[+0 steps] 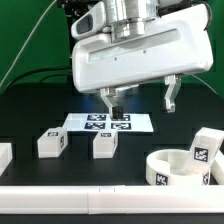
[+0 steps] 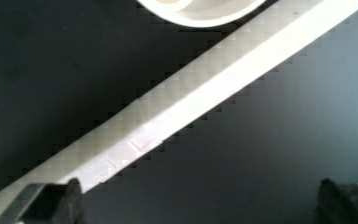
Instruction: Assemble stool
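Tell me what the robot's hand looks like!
The gripper is a chunky white box with rounded corners. It sits under a shiny grey round wrist piece. Two thin pale grey fingers stick out of its underside, one near each end. I can't see any writing or stickers on it.

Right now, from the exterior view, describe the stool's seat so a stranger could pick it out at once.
Start at the black table and follow the long white border block along its near edge to the exterior view's right. Just behind it lies the seat, beside a blocky leg. It is the only round part; every neighbour is a squarish block.
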`<state>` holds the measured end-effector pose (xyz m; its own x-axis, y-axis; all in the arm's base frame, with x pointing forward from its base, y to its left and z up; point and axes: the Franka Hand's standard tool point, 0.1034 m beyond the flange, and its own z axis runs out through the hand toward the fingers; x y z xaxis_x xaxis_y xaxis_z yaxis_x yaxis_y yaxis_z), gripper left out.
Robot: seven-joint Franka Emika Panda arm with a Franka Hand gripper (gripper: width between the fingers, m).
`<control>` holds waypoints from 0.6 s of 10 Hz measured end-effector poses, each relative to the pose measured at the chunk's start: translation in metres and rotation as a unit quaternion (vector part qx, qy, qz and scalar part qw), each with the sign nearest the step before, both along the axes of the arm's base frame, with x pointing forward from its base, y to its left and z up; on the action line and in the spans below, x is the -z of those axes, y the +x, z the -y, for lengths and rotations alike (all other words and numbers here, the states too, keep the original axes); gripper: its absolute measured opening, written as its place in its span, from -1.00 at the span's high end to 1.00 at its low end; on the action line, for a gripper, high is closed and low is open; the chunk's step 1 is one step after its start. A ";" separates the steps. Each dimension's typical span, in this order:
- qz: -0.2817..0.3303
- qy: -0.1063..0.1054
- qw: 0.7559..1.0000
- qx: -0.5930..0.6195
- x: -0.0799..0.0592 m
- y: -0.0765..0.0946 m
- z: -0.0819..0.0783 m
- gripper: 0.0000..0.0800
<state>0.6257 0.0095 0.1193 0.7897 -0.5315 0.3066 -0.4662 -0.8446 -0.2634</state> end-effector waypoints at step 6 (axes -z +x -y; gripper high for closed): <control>-0.080 -0.063 0.983 -0.153 0.043 -0.022 0.035 -0.62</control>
